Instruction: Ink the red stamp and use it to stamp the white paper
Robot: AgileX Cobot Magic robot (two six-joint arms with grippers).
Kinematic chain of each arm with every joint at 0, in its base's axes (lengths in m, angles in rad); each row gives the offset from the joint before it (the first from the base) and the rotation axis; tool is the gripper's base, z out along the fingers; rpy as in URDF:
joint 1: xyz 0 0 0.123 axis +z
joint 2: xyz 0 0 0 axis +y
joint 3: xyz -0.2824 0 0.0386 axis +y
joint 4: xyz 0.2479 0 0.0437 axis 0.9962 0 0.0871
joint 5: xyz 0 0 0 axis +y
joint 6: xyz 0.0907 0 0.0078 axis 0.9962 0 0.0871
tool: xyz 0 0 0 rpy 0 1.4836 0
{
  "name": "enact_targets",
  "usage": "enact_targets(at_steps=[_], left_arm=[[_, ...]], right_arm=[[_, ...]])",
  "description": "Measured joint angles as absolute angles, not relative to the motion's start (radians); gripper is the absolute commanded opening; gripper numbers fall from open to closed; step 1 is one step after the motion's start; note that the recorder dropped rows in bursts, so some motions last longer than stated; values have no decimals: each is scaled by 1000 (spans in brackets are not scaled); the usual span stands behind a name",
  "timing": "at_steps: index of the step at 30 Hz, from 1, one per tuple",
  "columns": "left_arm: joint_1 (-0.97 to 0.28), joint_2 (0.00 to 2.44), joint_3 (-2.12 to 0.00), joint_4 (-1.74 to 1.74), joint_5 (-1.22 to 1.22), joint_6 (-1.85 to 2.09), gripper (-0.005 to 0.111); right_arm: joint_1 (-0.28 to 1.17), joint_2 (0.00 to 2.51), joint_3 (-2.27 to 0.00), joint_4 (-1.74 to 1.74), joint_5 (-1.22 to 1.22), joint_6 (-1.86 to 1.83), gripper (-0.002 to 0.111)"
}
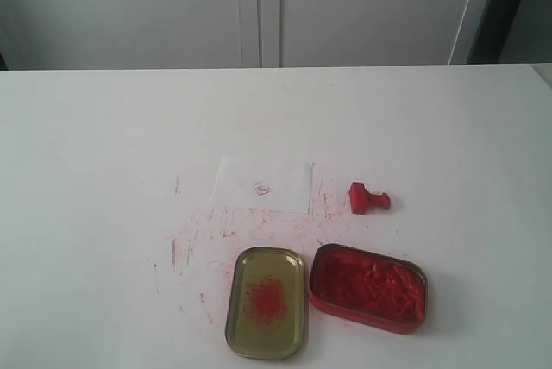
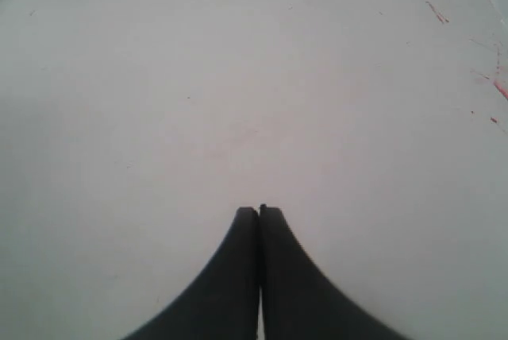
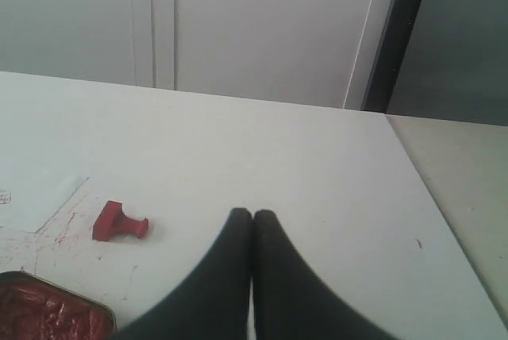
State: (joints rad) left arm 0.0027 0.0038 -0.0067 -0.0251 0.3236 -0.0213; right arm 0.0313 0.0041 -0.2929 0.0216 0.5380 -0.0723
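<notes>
Neither arm shows in the exterior view; only the wrist cameras show the pincers. The left gripper [image 2: 259,211] hangs over a bare stretch of the white table [image 1: 103,145], its two dark, tapering fingers pressed together with nothing between them. The right gripper [image 3: 252,214] is likewise pressed together and empty, set high over the table and pointing across it towards the pale cabinet doors [image 3: 262,30]. The white paper [image 1: 263,184] lies flat near the table's middle, barely brighter than the surface, with a small faint mark near its centre that is too small to read. The red stamp [image 1: 368,197] lies tipped on its side just off the paper's right-hand short edge, apart from it, square base towards the paper and rounded handle away. On the near side of the paper sit a yellowish tin lid [image 1: 267,302] with a red smudge and, further right, an oblong ink tin [image 1: 368,287] of lumpy red paste, cut off at the frame's corner in the right wrist view. Thin red streaks fleck the table around the paper.
</notes>
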Motion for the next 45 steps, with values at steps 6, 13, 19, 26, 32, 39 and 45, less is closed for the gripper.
enact_targets(at_steps=[6, 13, 19, 26, 32, 39, 45], left_arm=[[3, 4, -7, -25, 324, -21, 0], [3, 4, -7, -25, 324, -21, 0], [3, 4, -7, -25, 324, -21, 0], [3, 4, -7, -25, 324, -21, 0], [3, 4, -7, -25, 324, -21, 0], [3, 4, -7, -25, 324, -21, 0], [3, 4, -7, -25, 324, -21, 0]], right_arm=[[40, 4, -293, 22, 538, -72, 0], [40, 4, -253, 22, 508, -72, 0], [40, 4, -154, 22, 444, -72, 0], [40, 4, -94, 22, 386, -72, 0], [40, 4, -34, 17, 386, -72, 0], [40, 4, -5, 11, 374, -72, 0], [49, 4, -5, 9, 364, -72, 0]])
